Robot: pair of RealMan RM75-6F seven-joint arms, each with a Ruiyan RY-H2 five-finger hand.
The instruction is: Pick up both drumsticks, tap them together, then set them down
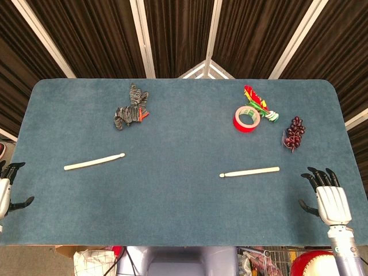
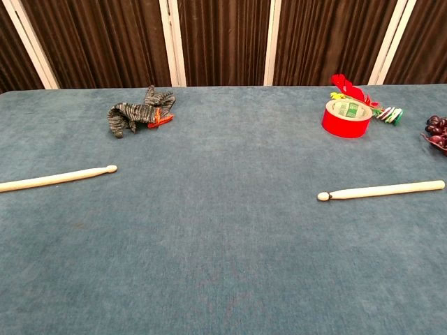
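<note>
Blue felt holds both drumsticks (image 1: 94, 161) (image 1: 249, 171) flat, my left hand (image 1: 7, 190) and right hand (image 1: 328, 195) spread empty, so thin sticks could roll from a shallow pinch.

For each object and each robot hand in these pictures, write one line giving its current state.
Left drumstick: flat on table, unheld.
Right drumstick: flat on table, unheld.
Left hand: open, at table's edge.
Right hand: open, empty.
Red tape roll: lying flat.
Grapes: resting on table.

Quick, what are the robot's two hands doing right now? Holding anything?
Left hand: open, holding nothing, at the table's left edge, only partly in view.
Right hand: open, fingers spread, holding nothing, just right of the nearer drumstick.
</note>
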